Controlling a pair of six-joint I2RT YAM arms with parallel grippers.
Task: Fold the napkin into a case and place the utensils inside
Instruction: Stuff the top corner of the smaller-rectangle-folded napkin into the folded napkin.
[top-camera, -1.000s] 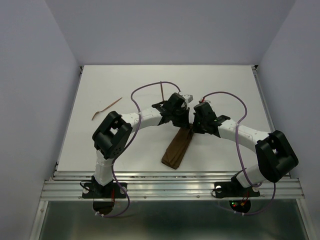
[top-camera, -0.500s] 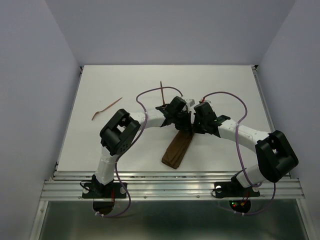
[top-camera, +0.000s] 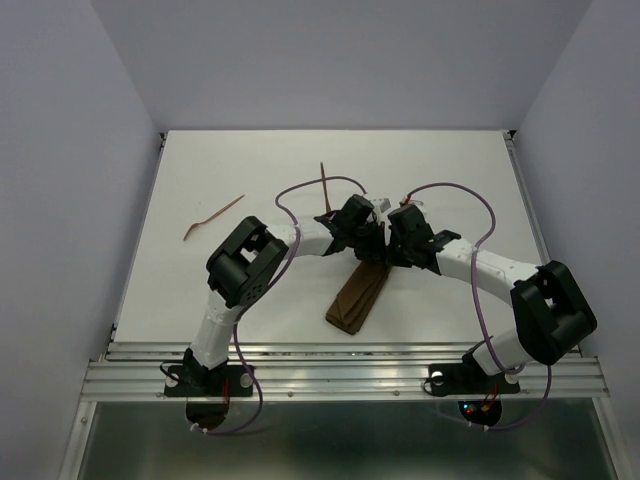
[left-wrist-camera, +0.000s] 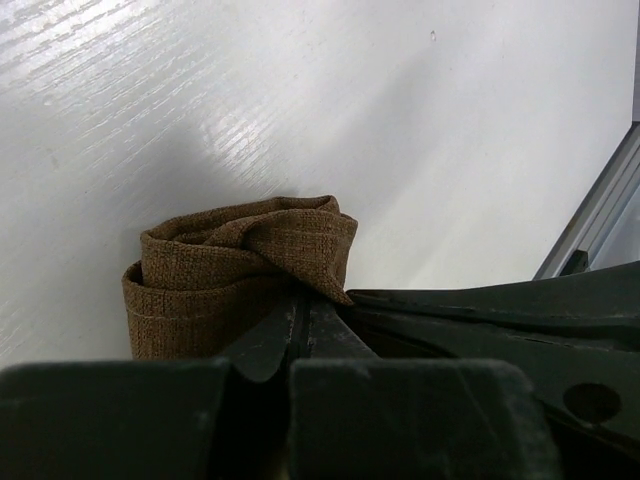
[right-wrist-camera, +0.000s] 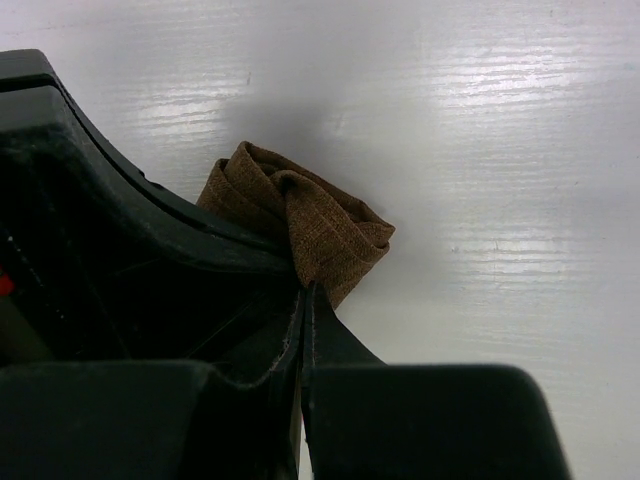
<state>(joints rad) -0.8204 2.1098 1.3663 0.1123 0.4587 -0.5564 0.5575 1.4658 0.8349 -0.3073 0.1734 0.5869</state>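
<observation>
The dark brown napkin (top-camera: 357, 298) lies as a narrow folded strip in the middle of the table, and its far end is lifted. My left gripper (left-wrist-camera: 300, 296) is shut on a corner of that bunched end (left-wrist-camera: 240, 268). My right gripper (right-wrist-camera: 308, 290) is shut on the same end from the other side (right-wrist-camera: 330, 238). In the top view the left gripper (top-camera: 367, 254) and the right gripper (top-camera: 388, 257) almost touch over the strip. One thin reddish-brown utensil (top-camera: 212, 218) lies at the far left. Another utensil (top-camera: 324, 181) lies just beyond the left wrist.
The white table (top-camera: 470, 180) is walled by grey panels at the back and sides. A metal rail (top-camera: 340, 372) runs along the near edge by the arm bases. Purple cables (top-camera: 455, 190) loop over both arms.
The left arm's elbow has swung right and forward, and the left wrist has come slightly nearer with the napkin's far end. The utensils have not moved.
</observation>
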